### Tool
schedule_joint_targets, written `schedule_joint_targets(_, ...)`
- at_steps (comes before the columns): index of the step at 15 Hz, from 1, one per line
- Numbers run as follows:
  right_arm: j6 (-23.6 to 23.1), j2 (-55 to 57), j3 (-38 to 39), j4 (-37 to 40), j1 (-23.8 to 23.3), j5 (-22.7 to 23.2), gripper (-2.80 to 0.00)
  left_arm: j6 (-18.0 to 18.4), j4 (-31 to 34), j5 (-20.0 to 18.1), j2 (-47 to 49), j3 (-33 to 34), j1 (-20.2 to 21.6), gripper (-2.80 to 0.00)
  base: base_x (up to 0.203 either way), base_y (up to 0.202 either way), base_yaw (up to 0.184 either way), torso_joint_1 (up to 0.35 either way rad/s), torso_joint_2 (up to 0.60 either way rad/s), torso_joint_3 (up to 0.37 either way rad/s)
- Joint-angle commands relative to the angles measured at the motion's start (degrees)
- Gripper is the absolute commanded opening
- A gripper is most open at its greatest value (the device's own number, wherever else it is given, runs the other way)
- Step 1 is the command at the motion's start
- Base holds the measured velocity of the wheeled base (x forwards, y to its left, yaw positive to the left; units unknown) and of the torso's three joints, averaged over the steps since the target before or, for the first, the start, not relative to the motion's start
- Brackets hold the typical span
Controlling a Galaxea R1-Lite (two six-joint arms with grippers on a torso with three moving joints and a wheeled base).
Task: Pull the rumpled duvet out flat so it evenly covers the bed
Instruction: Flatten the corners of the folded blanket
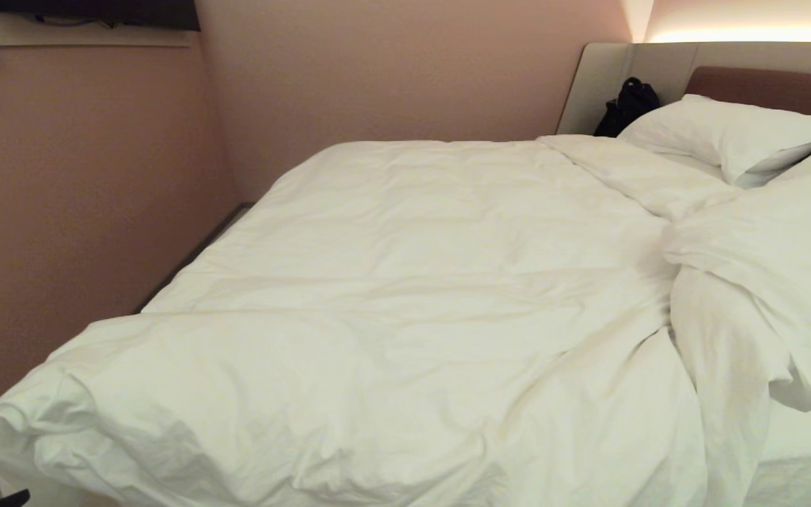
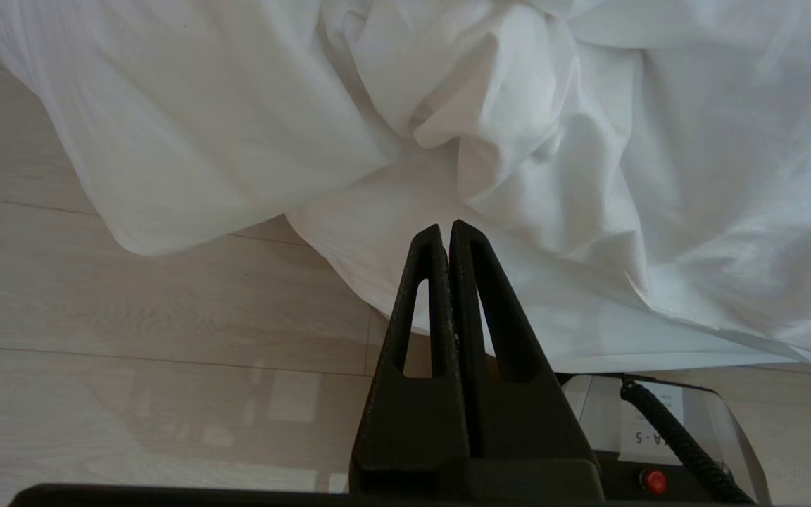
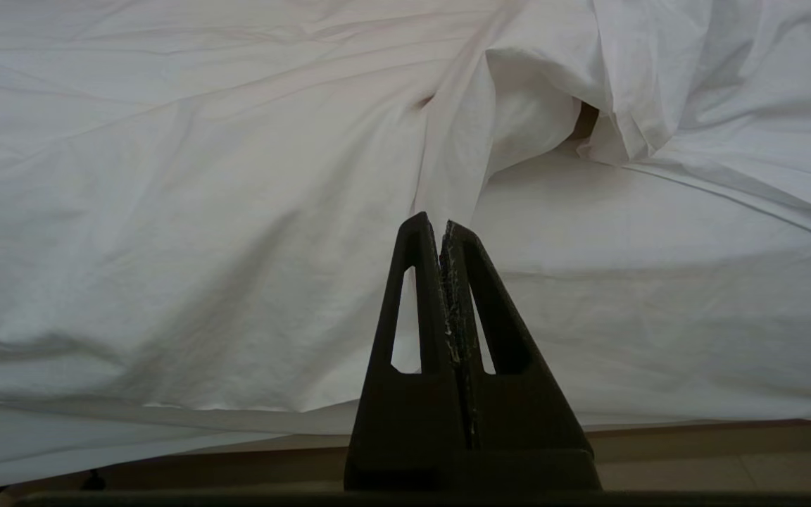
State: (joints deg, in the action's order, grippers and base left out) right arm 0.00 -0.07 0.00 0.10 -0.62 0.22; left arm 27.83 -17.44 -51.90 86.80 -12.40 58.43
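Pink-walled bedroom: the duvet (image 1: 391,282) lay bunched toward the pillow (image 1: 722,134); left hand (image 2: 446,229) and right hand (image 3: 432,224) were pinched together, empty.

Pillows: two plump white pillows (image 1: 729,137) lay at the head end, one only partly in view at the right edge.
Black bag: a dark bag (image 1: 627,105) stood against the padded panel, just beside the farther pillow.
Wall: a plain pink wall (image 1: 391,70) ran along the far side and met another at the corner.
Light strip: a warm glow (image 1: 750,34) shone above the head end.
Floor: pale wood-look planks (image 2: 131,338) showed in the left wrist view.
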Motion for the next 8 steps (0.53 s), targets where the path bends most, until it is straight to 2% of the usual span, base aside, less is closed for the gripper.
schedule_joint_targets(1, 0.0, 0.07, 0.0, -0.01, 0.01, 0.04, -2.8, 0.12, -0.05, -0.31, 0.15, -0.15, 0.03, -2.8, 0.0, 0.0, 0.0, 0.0, 0.0, 0.0)
schedule_joint_targets(6, 0.0, 0.07, 0.0, -0.01, 0.01, 0.04, -2.8, -1.54, 0.03, -0.19, 0.71, -2.16, 0.18, -2.8, 0.0, 0.0, 0.0, 0.0, 0.0, 0.0)
schedule_joint_targets(8, 0.0, 0.07, 0.0, -0.01, 0.01, 0.04, -2.8, -7.12, -0.37, 0.26, 1.87, -3.11, 0.66, -2.8, 0.0, 0.0, 0.0, 0.0, 0.0, 0.0)
